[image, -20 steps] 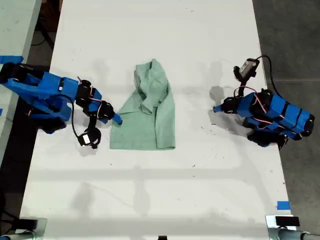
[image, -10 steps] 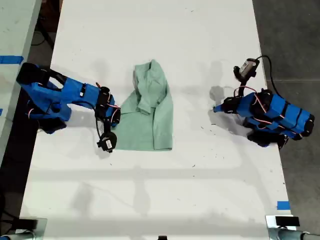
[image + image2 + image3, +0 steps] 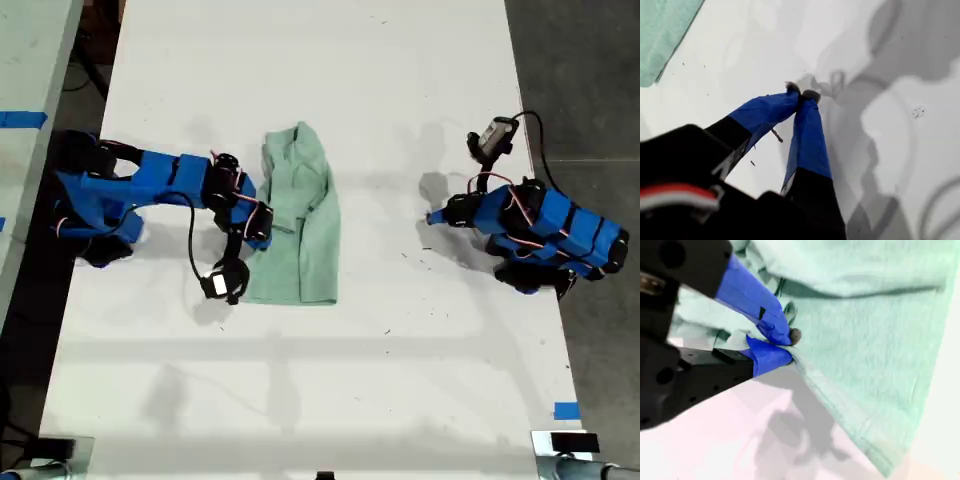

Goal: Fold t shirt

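Observation:
The pale mint-green t shirt (image 3: pixel 305 255) lies rumpled near the middle of the white table (image 3: pixel 330 400), part-folded into a narrow strip. My second gripper (image 3: pixel 262 238) is at the shirt's edge on the exterior view's left. The second wrist view shows the gripper (image 3: pixel 789 346) shut on a pinch of t shirt (image 3: pixel 865 340) fabric, with the edge lifted over the cloth. My first gripper (image 3: pixel 432 217) rests at the exterior view's right, well apart from the shirt. Its blue-taped tips (image 3: pixel 801 94) meet over bare table, holding nothing. A corner of the t shirt (image 3: pixel 660 35) shows far off.
A blue tape mark (image 3: pixel 565 410) sits near the table's front corner on the exterior view's right. A second surface with blue tape (image 3: pixel 20 120) borders the exterior view's left. The first arm's camera and cable (image 3: pixel 492 135) stick up beside it.
My second gripper has moved toward the exterior view's right, carrying the shirt's edge over the cloth, so the shirt looks narrower. The first arm has not moved.

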`<state>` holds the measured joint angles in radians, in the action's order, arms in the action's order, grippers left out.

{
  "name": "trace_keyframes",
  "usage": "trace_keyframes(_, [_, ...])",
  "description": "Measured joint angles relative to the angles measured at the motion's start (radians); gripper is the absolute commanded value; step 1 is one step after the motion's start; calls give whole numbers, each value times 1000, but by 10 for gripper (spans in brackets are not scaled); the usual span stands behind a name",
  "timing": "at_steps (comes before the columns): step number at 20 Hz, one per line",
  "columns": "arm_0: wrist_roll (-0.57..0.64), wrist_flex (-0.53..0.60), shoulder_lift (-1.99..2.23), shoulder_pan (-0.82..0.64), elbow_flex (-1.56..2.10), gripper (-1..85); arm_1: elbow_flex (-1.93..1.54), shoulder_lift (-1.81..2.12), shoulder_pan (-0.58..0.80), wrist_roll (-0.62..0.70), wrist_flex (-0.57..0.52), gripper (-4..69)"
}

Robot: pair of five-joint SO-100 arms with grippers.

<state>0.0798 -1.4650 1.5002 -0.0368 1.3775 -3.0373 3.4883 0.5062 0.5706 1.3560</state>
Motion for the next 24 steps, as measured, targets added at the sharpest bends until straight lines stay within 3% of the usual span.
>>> trace_keyframes(1, [40,0,-81,0,-120,-3,0,0,0,0,0,14])
trace_keyframes(3, [78,38,-201,-2,-279,217,0,0,0,0,0,14])
trace_keyframes(6, [114,103,-262,-12,-313,260,0,0,0,0,0,14])
trace_keyframes(10, [117,126,-213,-15,-314,206,0,0,0,0,0,14])
trace_keyframes(13, [120,124,9,-55,-221,16,0,0,0,0,0,14])
trace_keyframes(15, [143,152,230,-121,-61,-2,0,0,0,0,0,14])
trace_keyframes(19, [321,364,861,-299,449,-3,0,0,0,3,0,14])
trace_keyframes(22, [482,601,1381,-474,1055,-3,0,0,0,3,0,14])
trace_keyframes(24, [565,644,1764,-532,1476,-3,0,0,0,3,0,14])
